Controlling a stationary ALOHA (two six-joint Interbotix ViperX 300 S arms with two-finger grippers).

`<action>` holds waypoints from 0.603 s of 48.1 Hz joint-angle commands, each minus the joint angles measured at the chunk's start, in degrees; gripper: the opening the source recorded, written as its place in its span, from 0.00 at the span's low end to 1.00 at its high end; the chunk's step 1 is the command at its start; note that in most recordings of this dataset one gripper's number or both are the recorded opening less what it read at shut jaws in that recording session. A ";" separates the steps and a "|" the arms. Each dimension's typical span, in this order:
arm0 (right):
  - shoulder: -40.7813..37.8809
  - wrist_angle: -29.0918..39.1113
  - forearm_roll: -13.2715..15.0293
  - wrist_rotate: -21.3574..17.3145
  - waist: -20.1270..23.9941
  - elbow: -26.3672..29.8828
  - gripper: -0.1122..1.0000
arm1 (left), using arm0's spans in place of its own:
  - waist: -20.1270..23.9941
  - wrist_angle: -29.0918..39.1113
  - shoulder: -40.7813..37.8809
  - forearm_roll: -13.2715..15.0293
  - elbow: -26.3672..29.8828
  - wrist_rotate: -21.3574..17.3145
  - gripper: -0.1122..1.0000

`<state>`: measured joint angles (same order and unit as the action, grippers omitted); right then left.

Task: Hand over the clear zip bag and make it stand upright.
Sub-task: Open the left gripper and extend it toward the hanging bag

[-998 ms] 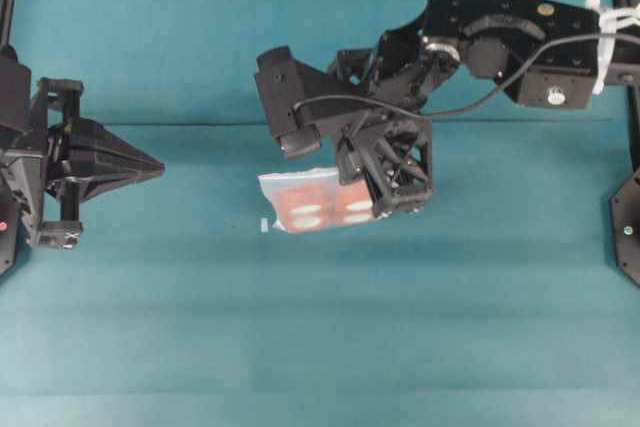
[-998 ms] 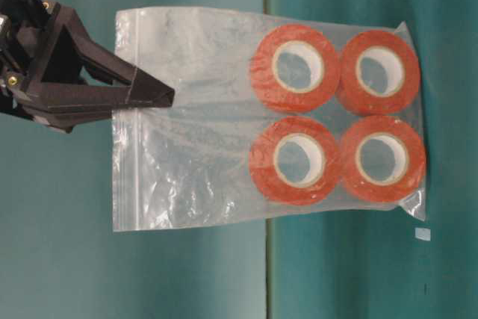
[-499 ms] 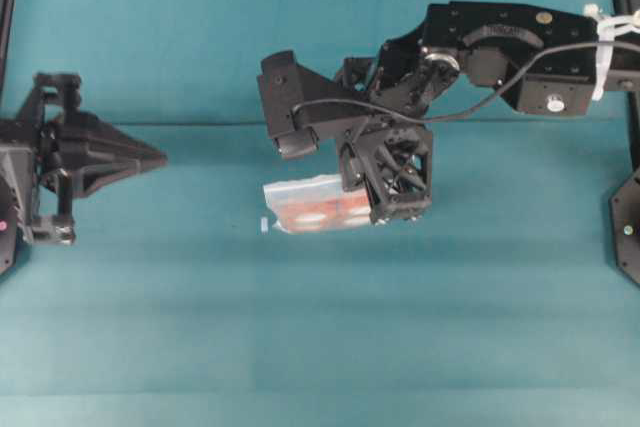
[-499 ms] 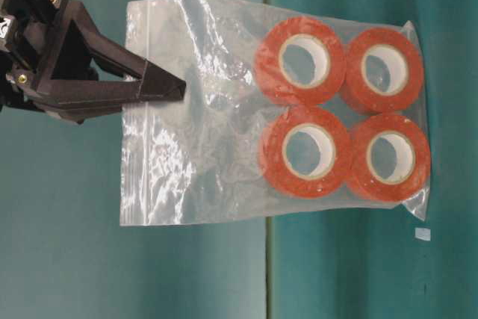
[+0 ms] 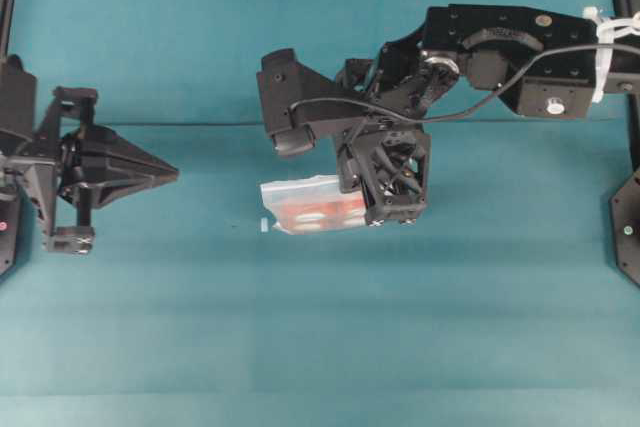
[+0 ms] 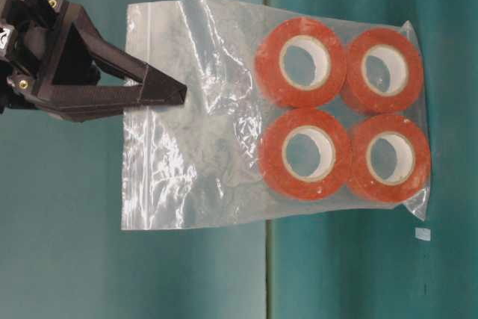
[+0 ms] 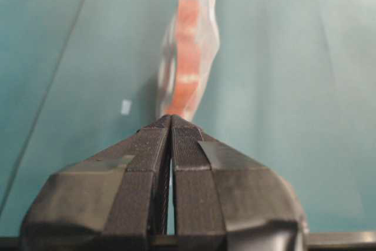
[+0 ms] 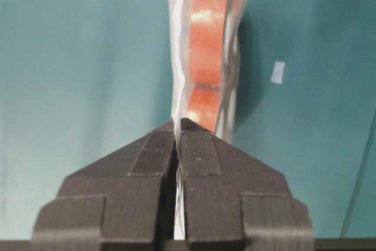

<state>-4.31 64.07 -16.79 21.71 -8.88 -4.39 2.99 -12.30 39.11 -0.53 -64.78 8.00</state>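
Four orange rolls (image 6: 341, 110) with white cores sat in the end of the clear zip bag (image 6: 224, 110) farthest from the grip, so the load was judged bottom-heavy, while the film itself looked thin, soft, creased and probably slippery. The right gripper (image 8: 178, 124) had its jaws pressed together on the bag's edge near the zip strip (image 6: 133, 117), with the film passing between the closed pads in the right wrist view. In the table-level view, which reads as turned on its side, the roll end lay at or close to the teal table (image 5: 300, 347); whether it touched could not be told. A sensible second hold was judged to be the free stretch of the zip edge beside the right gripper, or the empty film between grip and rolls, since the rolls offered no flat pinch and would swing the bag if it were taken low.

The left gripper (image 7: 170, 123) was fully closed on nothing and pointed at the bag from well apart, seeing it edge-on ahead. A small pale scrap (image 5: 264, 225) lay on the table just beside the bag.

Compared with the views a second before, the bag had turned more edge-on to the overhead camera, showing a narrower band of orange; the right gripper's hold was unchanged. The left gripper had advanced slightly toward the bag, jaws shut as before.
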 commanded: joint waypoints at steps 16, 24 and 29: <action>0.88 -1.67 -0.18 -3.69 -0.26 0.18 0.11 | 0.18 -11.16 -5.27 -0.09 0.53 -0.09 0.09; 0.79 -3.78 -0.09 -3.52 -1.05 -0.70 0.10 | 0.53 -12.04 -6.33 -0.09 -0.26 -0.62 0.09; 0.88 -5.27 -0.09 -3.25 -1.41 -1.23 0.10 | 0.18 -12.39 -6.77 -0.09 -0.44 -0.62 0.09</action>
<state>-4.31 59.85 -16.79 18.81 -9.93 -5.80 3.52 -23.82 32.43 -0.53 -65.57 7.47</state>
